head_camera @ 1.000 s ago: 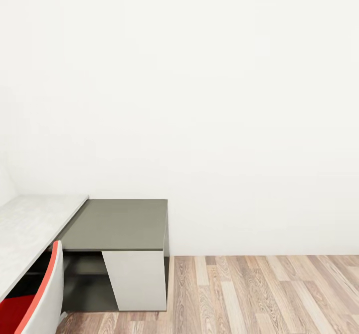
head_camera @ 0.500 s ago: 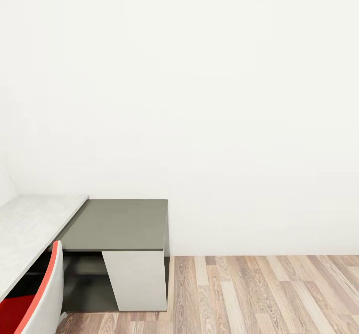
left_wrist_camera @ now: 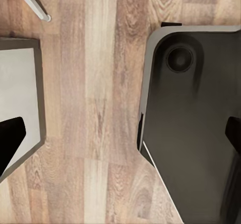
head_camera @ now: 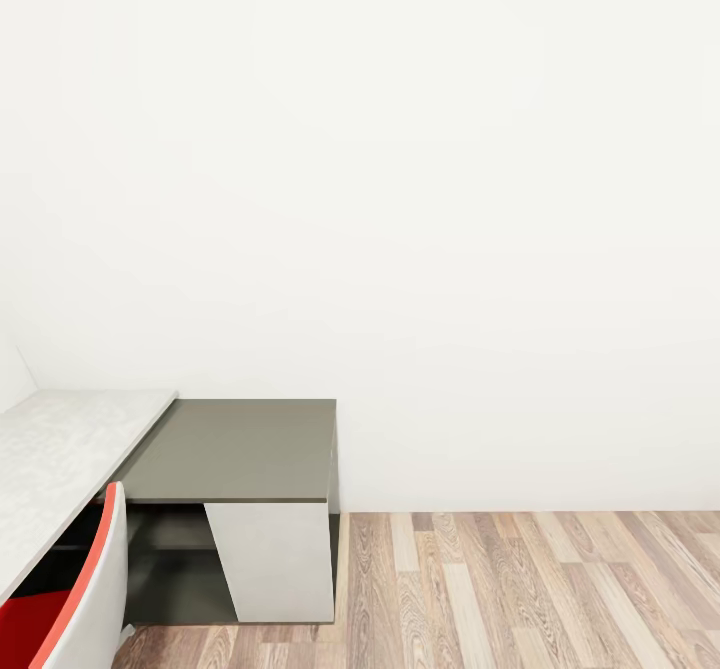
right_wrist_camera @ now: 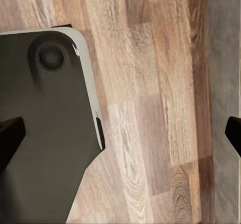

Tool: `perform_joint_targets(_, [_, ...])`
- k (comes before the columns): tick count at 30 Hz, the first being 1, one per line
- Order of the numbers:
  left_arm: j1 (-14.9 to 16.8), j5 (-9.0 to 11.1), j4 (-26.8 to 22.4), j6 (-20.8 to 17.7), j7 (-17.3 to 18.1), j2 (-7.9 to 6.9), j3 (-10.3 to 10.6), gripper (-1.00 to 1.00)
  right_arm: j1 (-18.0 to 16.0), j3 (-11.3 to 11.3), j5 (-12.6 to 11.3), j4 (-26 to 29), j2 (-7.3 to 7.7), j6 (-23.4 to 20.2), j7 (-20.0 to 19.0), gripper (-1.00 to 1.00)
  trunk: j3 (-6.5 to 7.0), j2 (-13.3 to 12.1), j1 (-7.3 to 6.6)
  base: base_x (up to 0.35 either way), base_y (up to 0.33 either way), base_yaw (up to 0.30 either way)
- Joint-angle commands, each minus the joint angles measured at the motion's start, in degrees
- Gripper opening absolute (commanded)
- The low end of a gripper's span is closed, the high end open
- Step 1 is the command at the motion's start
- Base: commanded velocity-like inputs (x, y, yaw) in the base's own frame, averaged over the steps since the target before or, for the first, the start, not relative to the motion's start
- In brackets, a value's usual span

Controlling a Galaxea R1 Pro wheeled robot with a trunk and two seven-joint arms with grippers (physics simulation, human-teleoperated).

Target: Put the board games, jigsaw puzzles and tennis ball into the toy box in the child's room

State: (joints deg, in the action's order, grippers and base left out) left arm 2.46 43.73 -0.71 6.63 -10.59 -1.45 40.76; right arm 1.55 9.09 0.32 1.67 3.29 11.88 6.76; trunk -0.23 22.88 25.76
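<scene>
The bare end of the table (head_camera: 60,449), with its pale grey-white top, runs in from the left of the head view. The toys, the toy box and the bed are out of view. My left gripper (left_wrist_camera: 120,138) hangs over the wood floor beside my dark base (left_wrist_camera: 196,123), open, its dark fingertips (left_wrist_camera: 10,141) far apart with nothing between them. My right gripper (right_wrist_camera: 120,133) is open too, empty, above the floor by the base (right_wrist_camera: 45,123).
A lower dark-grey-topped cabinet (head_camera: 240,449) stands against the white wall next to the table. A red chair (head_camera: 70,599) sits at the bottom left. Wood-plank floor (head_camera: 530,589) stretches to the right. A thin chair leg (left_wrist_camera: 30,3) shows near the left gripper.
</scene>
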Motion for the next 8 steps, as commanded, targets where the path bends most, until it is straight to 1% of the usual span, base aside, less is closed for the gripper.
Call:
perform_joint_targets(1, [-0.01,0.38,-0.08,0.05,-0.22,0.00,0.50,1.00,0.04,0.32,0.01,0.07,-0.06,0.14,0.01,1.00,-0.02,0.04,0.02,0.000,0.000,0.000])
perform_joint_targets(8, [-0.03,0.25,-0.08,0.05,-0.22,-0.16,0.73,1.00,0.04,0.31,-0.07,0.01,-0.25,0.10,0.00,1.00,-0.02,0.04,0.02,0.000,0.000,0.000])
